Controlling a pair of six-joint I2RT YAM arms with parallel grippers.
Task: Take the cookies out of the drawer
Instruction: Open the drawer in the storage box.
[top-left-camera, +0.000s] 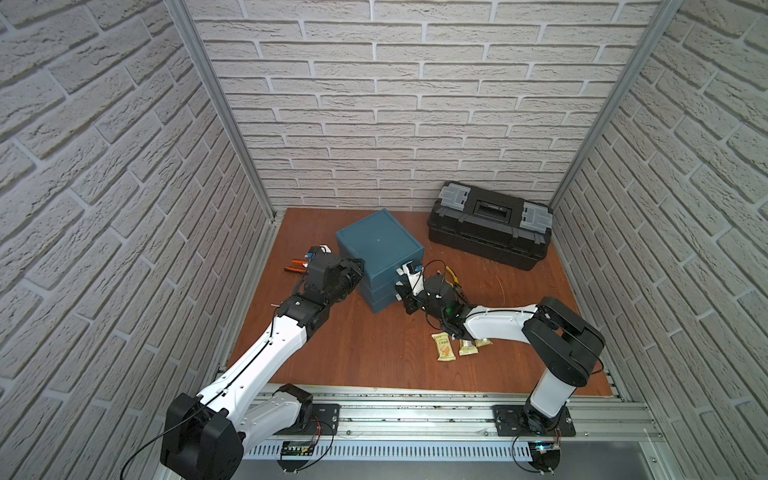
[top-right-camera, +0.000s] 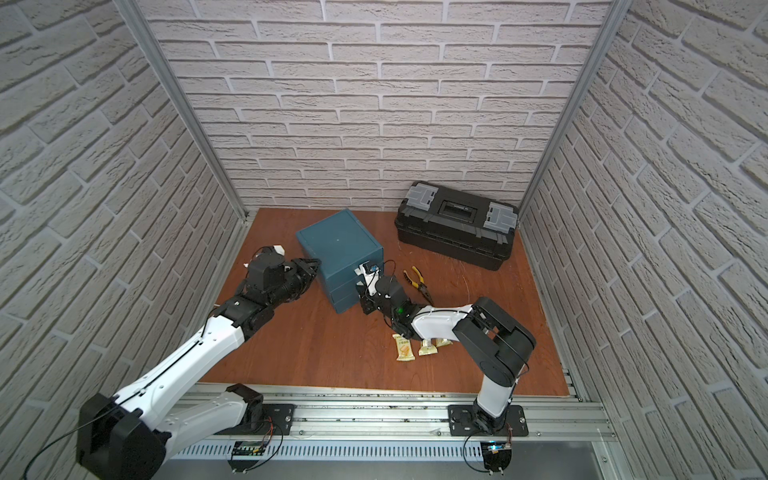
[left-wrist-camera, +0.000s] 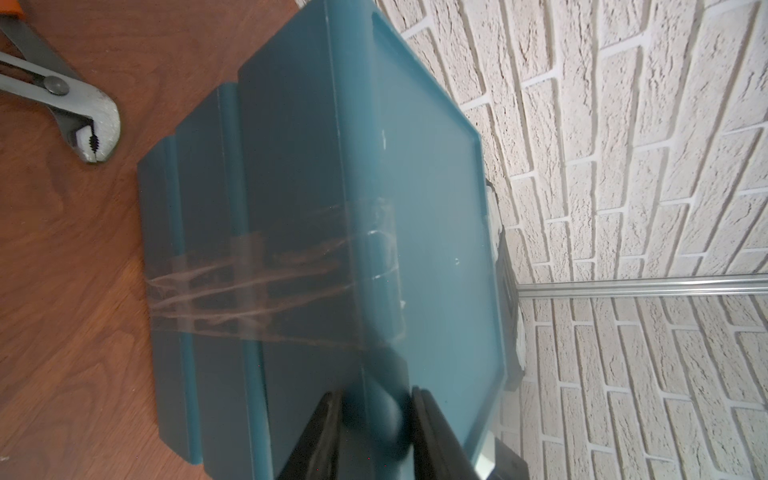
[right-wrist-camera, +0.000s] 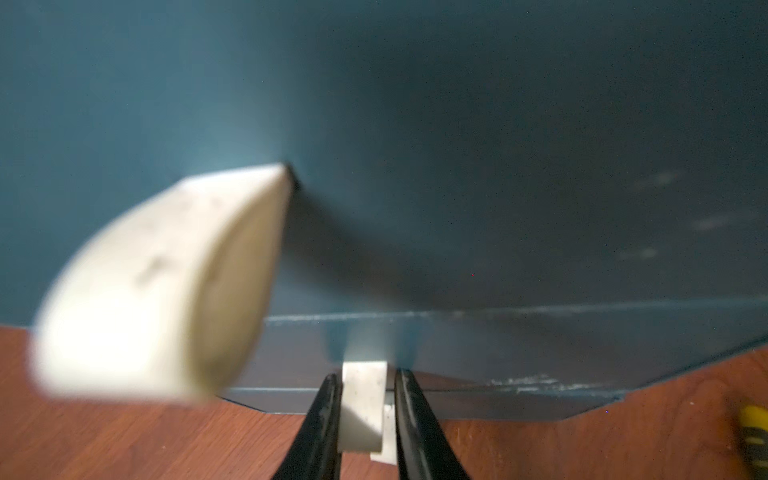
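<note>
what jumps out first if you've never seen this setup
A teal drawer cabinet stands on the table: the left end effector clamps its top edge, the right end effector grips a white pull tab on its middle drawer. Three pale gold cookies lie by the right arm.

The blurred teal face of the drawer cabinet fills most of the frame. At the lower middle, the right hand has its two black fingers pressed against either side of a small white pull tab on the drawer front. A larger white tab, badly blurred, looms at the left. Brown tabletop runs along the bottom, and something yellow and black shows at the lower right corner.
</note>
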